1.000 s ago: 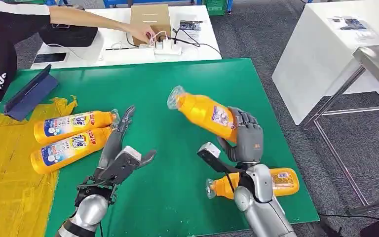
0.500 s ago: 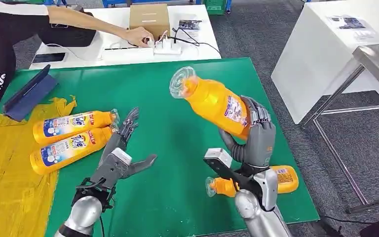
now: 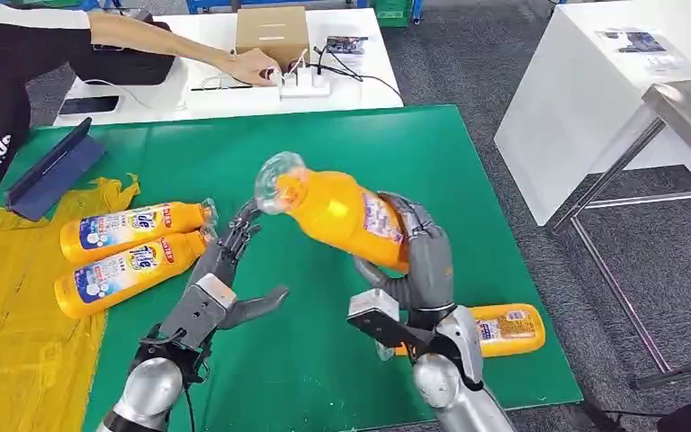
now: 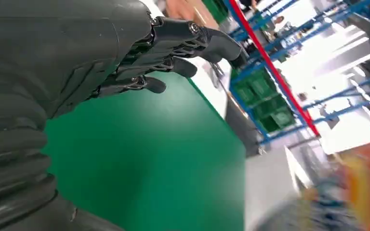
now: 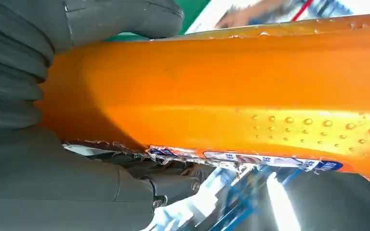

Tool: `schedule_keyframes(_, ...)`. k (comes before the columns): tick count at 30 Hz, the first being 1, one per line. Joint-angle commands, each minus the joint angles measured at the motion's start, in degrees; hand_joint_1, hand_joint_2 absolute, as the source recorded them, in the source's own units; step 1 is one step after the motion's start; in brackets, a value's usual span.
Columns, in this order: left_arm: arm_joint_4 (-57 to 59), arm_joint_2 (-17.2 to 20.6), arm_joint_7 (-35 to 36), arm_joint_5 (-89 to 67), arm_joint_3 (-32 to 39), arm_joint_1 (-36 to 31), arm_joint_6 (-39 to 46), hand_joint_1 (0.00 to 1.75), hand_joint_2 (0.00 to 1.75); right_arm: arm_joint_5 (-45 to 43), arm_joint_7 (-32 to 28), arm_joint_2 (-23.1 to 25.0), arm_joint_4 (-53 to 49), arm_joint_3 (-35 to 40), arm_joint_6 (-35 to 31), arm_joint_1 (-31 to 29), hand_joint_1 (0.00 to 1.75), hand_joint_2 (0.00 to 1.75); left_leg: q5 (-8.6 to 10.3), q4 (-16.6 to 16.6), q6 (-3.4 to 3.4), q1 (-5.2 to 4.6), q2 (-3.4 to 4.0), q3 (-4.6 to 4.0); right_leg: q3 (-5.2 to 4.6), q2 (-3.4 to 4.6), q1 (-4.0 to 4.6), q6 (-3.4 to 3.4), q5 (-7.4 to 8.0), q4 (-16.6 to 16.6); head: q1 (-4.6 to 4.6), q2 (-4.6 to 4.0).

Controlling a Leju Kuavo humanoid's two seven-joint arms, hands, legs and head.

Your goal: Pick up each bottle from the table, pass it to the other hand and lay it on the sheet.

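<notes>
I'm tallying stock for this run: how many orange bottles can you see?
4. One is held in the right hand, raised over the green table: held bottle. Two lie side by side near the yellow sheet. One lies behind the right arm.

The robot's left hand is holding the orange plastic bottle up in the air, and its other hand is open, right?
Not quite. The head view shows the right hand holding the orange plastic bottle up in the air; the left hand is the open one.
</notes>
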Motion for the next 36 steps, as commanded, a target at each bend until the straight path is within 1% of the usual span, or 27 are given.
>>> schedule_keyframes(1,-0.45,1.67,-0.23,1.57,-2.35,-1.60,-0.55,0.00,1.75,2.10,1.19,-0.46,13.98,8.25,2.93,-4.30,1.75,1.75,-0.06,-0.05,-0.02,0.06,0.15,0.25,0.21,0.15,0.07,-0.13,0.00,-0.08,-0.02,0.00)
schedule_keyframes(2,-0.42,1.62,-0.21,1.55,-2.44,-1.55,-0.56,0.00,1.75,2.15,1.41,-0.40,14.51,8.25,2.92,-4.49,1.75,1.75,-0.10,-0.05,-0.01,0.04,0.16,0.36,0.32,0.17,0.06,-0.16,-0.04,-0.07,-0.02,0.00)
schedule_keyframes(4,-0.57,0.97,-0.49,-1.00,-2.56,-1.23,1.91,0.00,1.75,2.10,1.45,-0.15,15.48,8.44,3.25,-4.91,1.75,1.75,-0.04,-0.04,0.00,0.02,0.10,0.18,0.15,0.11,0.04,-0.09,-0.01,-0.05,-0.02,0.00)
schedule_keyframes(5,-0.58,0.73,-0.44,-1.20,-2.71,-1.22,2.12,0.00,1.75,2.18,1.51,-0.09,15.44,8.51,3.21,-4.89,1.75,1.75,-0.14,-0.02,0.01,0.03,0.18,0.39,0.35,0.20,0.05,-0.16,-0.07,-0.05,-0.02,0.00)
schedule_keyframes(7,-0.58,0.23,-0.38,-0.61,-3.08,-1.43,1.83,0.00,1.75,2.52,1.53,0.16,15.36,9.17,3.41,-4.90,1.75,1.75,-0.02,-0.03,0.01,0.02,0.08,0.12,0.11,0.08,0.03,-0.08,0.00,-0.04,-0.02,0.00)
schedule_keyframes(8,-0.36,0.14,-0.41,-0.37,-3.34,-1.59,1.67,0.00,1.75,2.49,1.50,0.24,15.48,9.48,3.53,-5.00,1.75,1.75,-0.12,0.00,0.02,0.03,0.11,0.33,0.32,0.12,0.05,-0.14,-0.08,-0.03,0.00,0.00)
schedule_keyframes(10,-0.13,0.04,-0.49,0.13,-3.69,-1.79,1.37,0.00,1.75,2.44,1.58,0.31,15.73,9.86,3.81,-5.18,1.75,1.75,-0.03,-0.02,0.01,0.02,0.03,0.13,0.14,0.06,0.03,-0.09,-0.02,-0.04,0.00,0.00)
schedule_keyframes(11,-0.13,0.04,-0.49,0.13,-3.69,-1.79,1.37,0.00,1.75,2.44,1.58,0.31,15.73,9.86,3.81,-5.18,1.75,1.75,-0.13,0.02,0.01,0.04,0.12,0.32,0.31,0.15,0.05,-0.15,-0.07,-0.02,0.00,0.00)
schedule_keyframes(14,-0.13,0.04,-0.49,0.13,-3.69,-1.79,1.37,0.00,1.75,2.44,1.58,0.31,15.73,9.86,3.81,-5.18,1.75,1.75,-0.03,-0.03,0.00,0.02,0.03,0.15,0.15,0.04,0.03,-0.11,-0.02,-0.04,0.00,0.00)
schedule_keyframes(15,-0.13,0.04,-0.49,0.13,-3.69,-1.79,1.37,0.00,1.75,2.44,1.58,0.31,15.73,9.86,3.81,-5.18,1.75,1.75,-0.09,-0.01,0.00,0.02,0.05,0.28,0.28,0.07,0.04,-0.16,-0.07,-0.02,0.00,0.00)
schedule_keyframes(16,-0.01,0.00,-0.58,0.48,-3.83,-1.81,1.17,0.00,1.75,2.25,1.66,0.38,15.86,9.87,3.94,-5.19,1.75,1.75,-0.05,-0.02,0.00,0.02,0.05,0.18,0.17,0.07,0.04,-0.11,-0.03,-0.04,0.00,0.00)
schedule_keyframes(17,0.12,-0.13,-0.73,1.07,-3.98,-1.84,0.86,0.00,1.75,1.76,1.60,0.67,15.85,9.99,4.17,-5.31,1.75,1.75,-0.12,-0.01,0.00,0.02,0.09,0.34,0.32,0.12,0.05,-0.17,-0.09,-0.02,0.00,0.00)
schedule_keyframes(19,0.29,-0.55,-1.30,2.58,-3.93,-1.95,0.41,0.00,1.75,1.42,1.29,1.19,15.91,10.54,4.35,-5.71,1.75,1.75,-0.04,-0.01,0.00,0.02,0.06,0.15,0.13,0.07,0.04,-0.10,-0.02,-0.03,0.00,0.00)
schedule_keyframes(20,0.27,-0.81,-1.60,3.19,-4.04,-1.96,0.32,0.00,1.75,1.51,1.33,1.50,16.23,11.06,4.42,-6.02,1.75,1.75,-0.10,0.01,0.01,0.02,0.07,0.29,0.26,0.09,0.04,-0.15,-0.08,0.00,0.00,0.00)
schedule_keyframes(21,0.20,-0.82,-1.68,3.28,-4.19,-1.97,0.36,0.00,1.75,1.43,1.39,1.57,16.53,11.35,4.60,-6.25,1.75,1.75,-0.04,0.00,0.00,0.02,0.06,0.14,0.12,0.07,0.03,-0.10,-0.02,-0.01,0.00,0.00)
schedule_keyframes(22,0.19,-0.93,-1.67,3.26,-4.32,-1.95,0.35,0.00,1.75,1.45,1.38,1.73,16.55,11.49,4.62,-6.23,1.75,1.75,-0.13,0.02,0.01,0.03,0.12,0.32,0.29,0.14,0.05,-0.16,-0.08,-0.01,0.00,0.00)
schedule_keyframes(24,0.39,-1.27,-1.57,3.18,-5.09,-2.00,0.46,0.00,1.75,0.92,1.38,2.06,16.94,11.60,4.47,-6.49,1.75,1.75,-0.08,0.00,0.01,0.03,0.08,0.22,0.20,0.09,0.05,-0.12,-0.05,-0.02,0.00,0.00)
schedule_keyframes(26,0.97,-1.24,-1.66,4.02,-6.09,-2.27,-0.26,0.03,1.75,0.13,1.00,2.08,16.79,12.02,4.01,-6.85,1.75,1.75,-0.08,0.00,0.01,0.03,0.04,0.25,0.25,0.05,0.05,-0.12,-0.07,-0.03,0.00,0.00)
schedule_keyframes(27,1.46,-1.34,-1.76,4.64,-6.60,-2.37,-0.70,0.38,1.75,-0.26,0.88,2.19,16.48,12.22,3.77,-7.07,1.75,1.75,-0.04,-0.01,0.01,0.01,0.02,0.17,0.15,0.03,0.02,-0.10,-0.04,-0.01,0.00,0.00)
schedule_keyframes(28,1.73,-1.41,-1.83,5.15,-6.77,-2.41,-1.00,1.50,1.75,-0.46,0.86,2.27,16.36,12.32,3.70,-7.19,1.75,1.75,-0.11,0.01,0.02,0.01,0.06,0.31,0.29,0.08,0.02,-0.15,-0.09,0.00,-0.02,0.00)
schedule_keyframes(29,2.30,-1.51,-2.13,6.35,-7.17,-2.56,-1.74,1.75,1.75,-0.88,0.89,2.42,16.22,12.58,3.59,-7.44,1.75,1.75,-0.04,-0.01,0.01,0.01,0.06,0.14,0.12,0.07,0.02,-0.09,-0.02,-0.02,0.00,0.00)
schedule_keyframes(30,2.35,-1.57,-2.13,6.33,-7.25,-2.54,-1.73,1.75,1.75,-0.84,0.90,2.55,16.17,12.68,3.65,-7.59,1.75,1.75,-0.13,0.02,0.01,0.01,0.11,0.34,0.31,0.13,0.03,-0.16,-0.10,0.01,0.00,0.00)
schedule_keyframes(31,2.35,-1.57,-2.13,6.33,-7.25,-2.54,-1.73,1.75,1.75,-0.84,0.90,2.55,16.17,12.68,3.65,-7.59,1.75,1.75,-0.07,-0.01,0.01,0.00,0.06,0.22,0.21,0.07,0.02,-0.12,-0.05,-0.01,0.00,0.00)
schedule_keyframes(32,2.86,-1.62,-2.30,7.43,-7.54,-2.78,-2.26,1.75,1.75,-1.43,0.92,2.67,16.33,12.83,3.51,-7.75,1.75,1.75,-0.19,0.03,0.01,0.02,0.13,0.47,0.45,0.16,0.04,-0.21,-0.14,0.01,0.00,0.00)
schedule_keyframes(33,3.26,-1.58,-2.32,7.55,-7.94,-3.10,-2.34,1.75,1.75,-1.92,0.76,2.87,16.54,13.07,3.38,-7.89,1.75,1.75,-0.07,-0.01,0.01,0.00,0.10,0.24,0.21,0.12,0.02,-0.13,-0.04,-0.01,-0.02,0.00)
schedule_keyframes(35,3.49,-2.02,-2.49,8.25,-8.01,-3.13,-2.30,1.75,1.75,-2.15,0.58,3.22,16.72,13.66,3.37,-8.04,1.75,1.75,-0.15,0.01,0.00,0.01,0.14,0.42,0.39,0.16,0.04,-0.19,-0.11,0.01,0.00,0.00)
schedule_keyframes(36,3.67,-2.16,-2.57,8.93,-8.14,-3.28,-2.35,1.75,1.75,-2.23,0.56,3.43,17.03,14.23,3.19,-8.22,1.75,1.75,-0.12,-0.01,0.00,0.00,0.12,0.35,0.32,0.14,0.02,-0.17,-0.08,0.00,-0.02,0.00)
